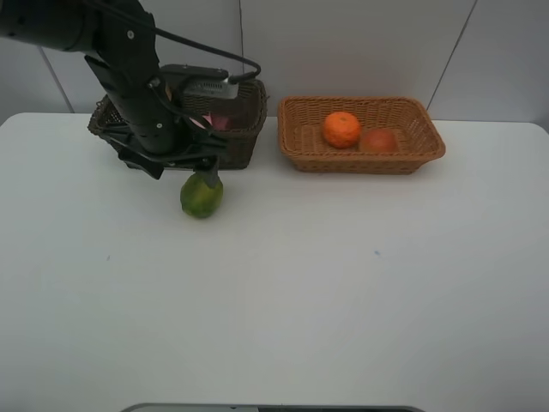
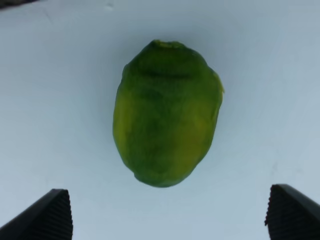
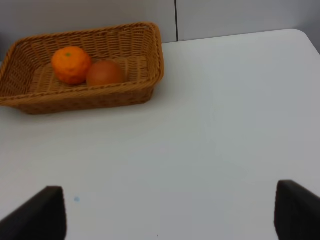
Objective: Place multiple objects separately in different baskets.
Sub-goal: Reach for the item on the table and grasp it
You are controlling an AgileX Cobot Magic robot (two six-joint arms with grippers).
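Observation:
A green round fruit (image 1: 202,196) (image 2: 167,112) lies on the white table just in front of the dark brown basket (image 1: 250,110). My left gripper (image 1: 208,172) (image 2: 170,220) hovers right over the fruit, open, its fingertips wide apart on either side and not touching it. Something pink (image 1: 220,123) shows inside the dark basket, mostly hidden by my left arm. The light orange-tan basket (image 1: 360,163) (image 3: 100,100) holds an orange (image 1: 341,130) (image 3: 71,64) and a red-orange peach-like fruit (image 1: 378,140) (image 3: 104,73). My right gripper (image 3: 172,212) stands open over bare table, holding nothing.
The two baskets stand side by side along the table's back edge, against the white wall. My left arm (image 1: 137,94) covers much of the dark basket. A grey strip (image 1: 274,408) lies at the table's front edge.

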